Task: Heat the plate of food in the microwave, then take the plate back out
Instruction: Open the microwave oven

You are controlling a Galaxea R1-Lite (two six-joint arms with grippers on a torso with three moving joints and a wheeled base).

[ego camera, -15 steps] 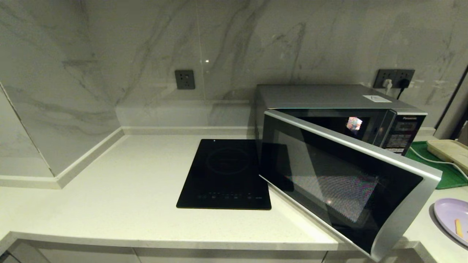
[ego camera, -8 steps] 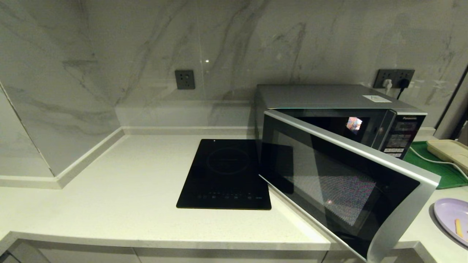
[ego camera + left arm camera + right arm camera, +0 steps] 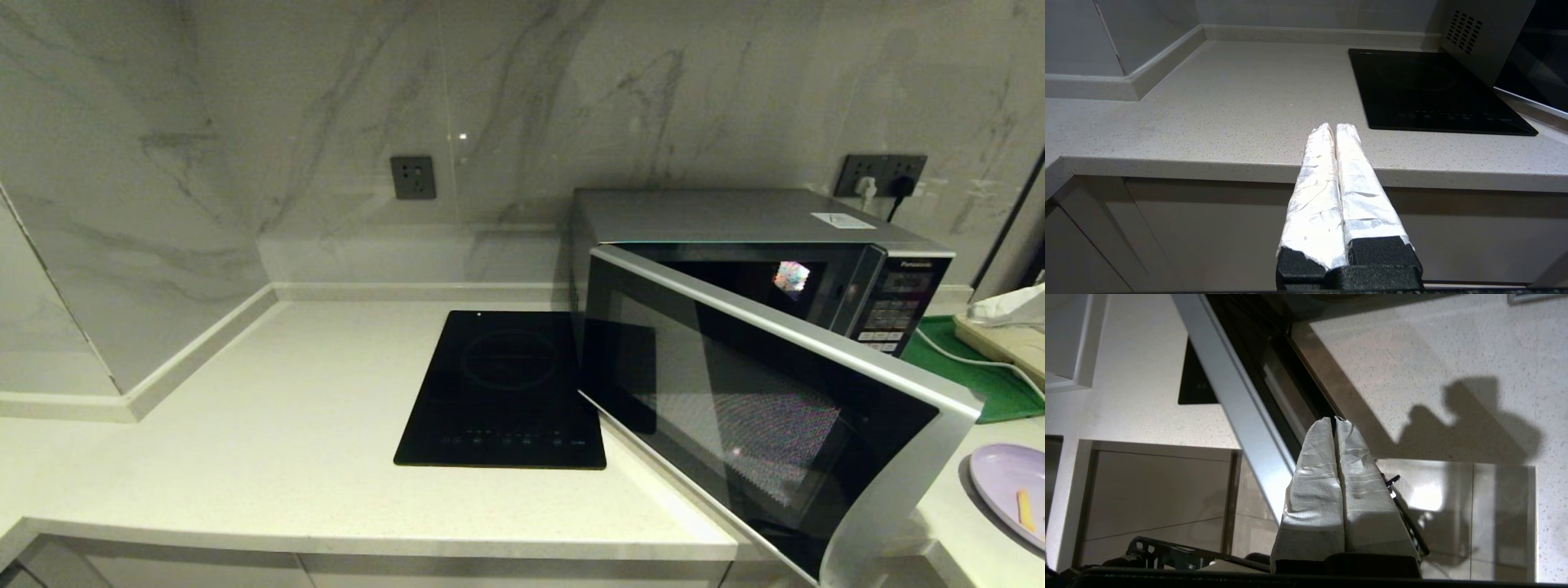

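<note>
The microwave (image 3: pixel 759 269) door had swung slightly wider over the last second, clearing the cavity for loading; the plate of food (image 3: pixel 1012 490) waited at four o'clock; right gripper (image 3: pixel 1336 418) and left gripper (image 3: pixel 1331 126) both pressed closed, empty.

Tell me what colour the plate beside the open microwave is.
Pale lavender; the plate shows best in the head view, right of the microwave.

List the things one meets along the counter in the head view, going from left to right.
Black induction cooktop → microwave with its door swung open → green tray → plate of food at the right edge.
</note>
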